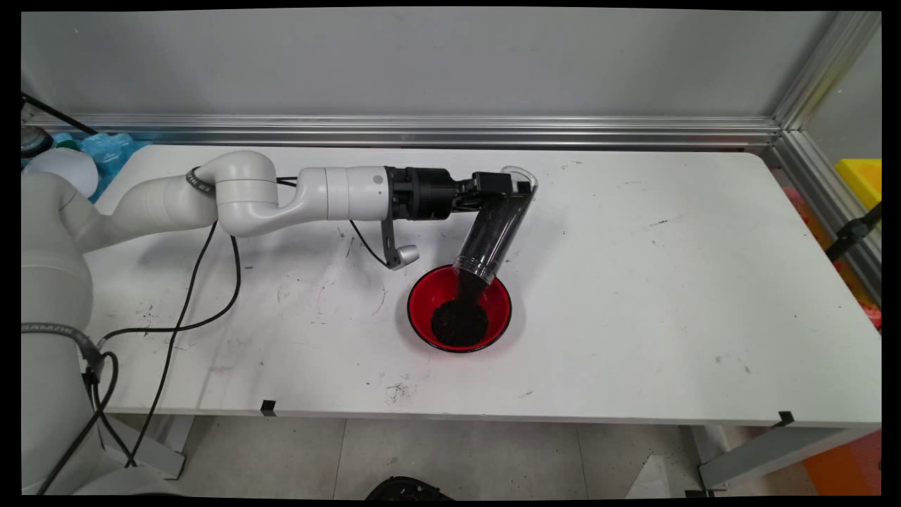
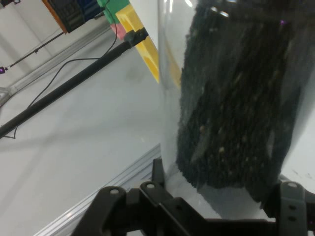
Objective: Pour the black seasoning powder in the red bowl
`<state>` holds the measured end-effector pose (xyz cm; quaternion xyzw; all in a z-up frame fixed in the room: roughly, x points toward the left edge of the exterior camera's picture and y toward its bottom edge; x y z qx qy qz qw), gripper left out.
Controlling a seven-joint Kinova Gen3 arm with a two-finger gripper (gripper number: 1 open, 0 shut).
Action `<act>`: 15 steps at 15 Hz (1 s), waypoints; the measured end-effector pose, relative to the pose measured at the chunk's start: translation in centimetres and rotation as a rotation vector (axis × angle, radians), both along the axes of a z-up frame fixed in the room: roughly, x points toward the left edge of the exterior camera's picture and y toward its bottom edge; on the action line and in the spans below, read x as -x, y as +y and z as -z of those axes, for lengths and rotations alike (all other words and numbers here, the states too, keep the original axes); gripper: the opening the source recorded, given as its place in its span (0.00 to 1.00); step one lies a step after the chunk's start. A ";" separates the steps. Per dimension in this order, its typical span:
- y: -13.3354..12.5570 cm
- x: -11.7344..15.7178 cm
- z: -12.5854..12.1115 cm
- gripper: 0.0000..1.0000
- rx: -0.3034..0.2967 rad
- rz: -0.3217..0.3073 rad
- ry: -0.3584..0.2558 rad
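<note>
Worktop (image 1: pixel 633 282), white, flat and scuffed with dark specks, carries a round glossy red bowl (image 1: pixel 459 308) near its middle, a heap of black grains (image 1: pixel 459 322) inside. Above it, the black end effector (image 1: pixel 508 184) is closed on the base of a clear plastic cylinder (image 1: pixel 493 236), tilted mouth-down over the bowl's rim and spilling grains. No writing is legible; a yellow bin (image 1: pixel 862 179) stands beyond the right edge.
</note>
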<state>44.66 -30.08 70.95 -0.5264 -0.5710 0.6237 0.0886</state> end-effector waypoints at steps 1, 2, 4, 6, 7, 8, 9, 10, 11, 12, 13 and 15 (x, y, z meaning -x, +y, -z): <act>0.0 0.0 0.0 0.00 -0.004 -0.001 0.001; 0.1 0.0 0.0 0.00 -0.011 -0.004 0.005; 0.2 0.0 -0.1 0.00 -0.040 -0.014 0.020; 0.3 -0.2 -0.2 0.00 -0.093 -0.037 0.048; 0.3 -0.3 -0.3 0.00 -0.129 -0.054 0.066; 0.4 -0.5 -0.3 0.00 -0.165 -0.071 0.084; 0.4 -0.6 -0.3 0.00 -0.189 -0.083 0.096; 0.5 -0.8 -0.3 0.00 -0.230 -0.103 0.116; 0.6 -1.0 -0.3 0.00 -0.276 -0.125 0.139; 0.6 -1.2 -0.3 0.00 -0.324 -0.147 0.163; 0.6 -1.4 -0.3 0.00 -0.366 -0.167 0.186; 0.6 -1.7 -0.4 0.00 -0.463 -0.214 0.241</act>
